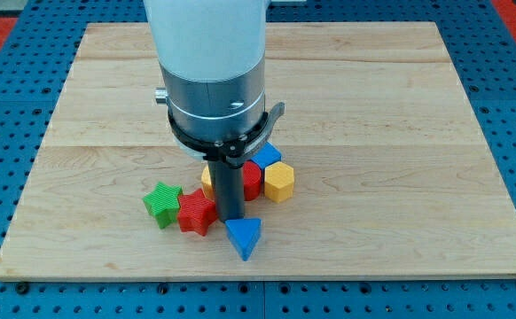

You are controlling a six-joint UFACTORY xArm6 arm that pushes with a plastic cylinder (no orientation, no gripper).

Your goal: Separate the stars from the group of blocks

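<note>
A cluster of blocks lies low on the wooden board [400, 133], near the middle. A green star [162, 203] is at its left, touching a red star [196, 213]. A blue triangle [243, 236] lies at the bottom. A yellow hexagon [279, 182] is at the right, with a red block [253, 179] beside it and a blue block [267, 155] above. A yellow block [207, 180] peeks out left of the rod. My tip [231, 218] rests between the red star and the blue triangle, close to both.
The arm's white and grey body [215, 80] hangs over the upper middle of the board and hides what lies behind it. Blue perforated table [1, 133] surrounds the board.
</note>
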